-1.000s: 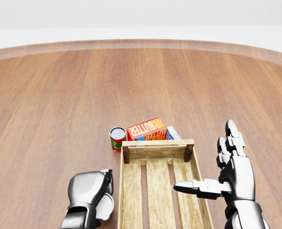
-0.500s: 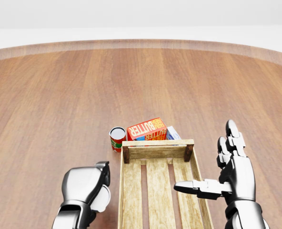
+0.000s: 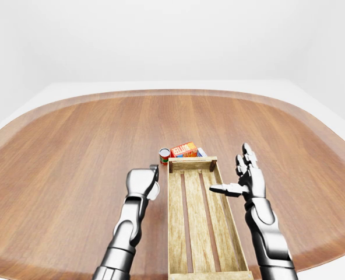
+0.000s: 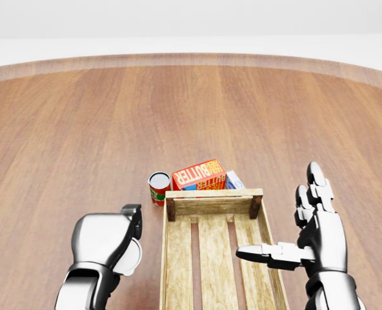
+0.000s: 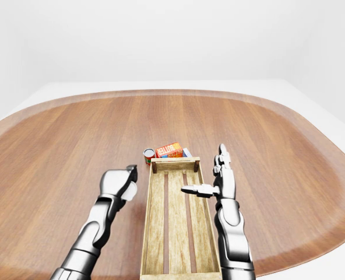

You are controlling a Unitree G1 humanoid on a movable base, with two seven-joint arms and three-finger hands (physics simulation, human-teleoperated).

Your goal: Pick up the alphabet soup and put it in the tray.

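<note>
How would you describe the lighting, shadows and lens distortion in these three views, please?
Head view: even, soft light, everything sharp, with only faint shadow beneath the small red soup can and the slatted wooden tray. Left-eye view: wide-angle distortion bows the round brown wooden table into an oval, and the glossy silver left robot hand shows soft highlights. Right-eye view: much the same bowing, no blur or harsh glare.

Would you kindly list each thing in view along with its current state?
Soup can: upright on the table, beside the tray's top-left corner, untouched.
Butter box: lying on the table just above the tray.
Tray: nothing lies in it.
Left hand: fingers curled, holding nothing, below the can.
Right hand: open, thumb reaching over the tray.
</note>
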